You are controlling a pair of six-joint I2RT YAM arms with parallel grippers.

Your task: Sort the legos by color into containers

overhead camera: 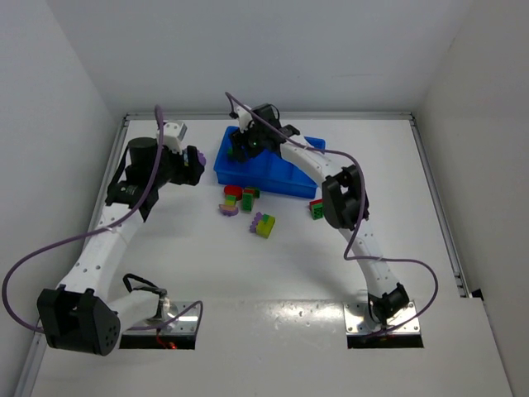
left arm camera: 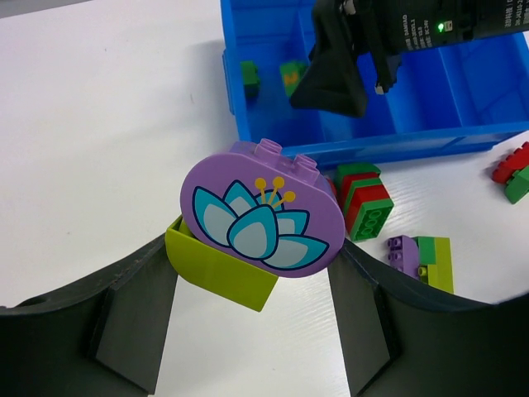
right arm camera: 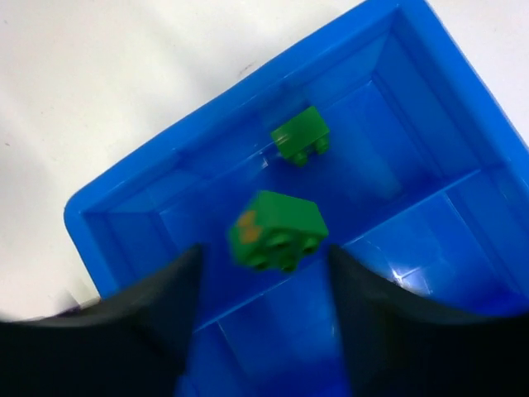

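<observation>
White tabletop (overhead camera: 289,277), and the left gripper (left arm camera: 252,252) is clamped on a purple oval flower piece (left arm camera: 263,217) stuck to a glossy lime brick (left arm camera: 219,269), blocking what's underneath. Meanwhile the right gripper (right arm camera: 263,260) hangs spread over an end compartment of the blue tray (right arm camera: 165,153). A blurry green brick (right arm camera: 277,230) shows between its fingers, with a second green brick (right arm camera: 302,136) at 12 o'clock. There are loose legos (overhead camera: 246,203) at the tray's 6 o'clock, pretty hard to make out.

White table (overhead camera: 297,273) with pale walls (overhead camera: 331,50) on 3 sides.
</observation>
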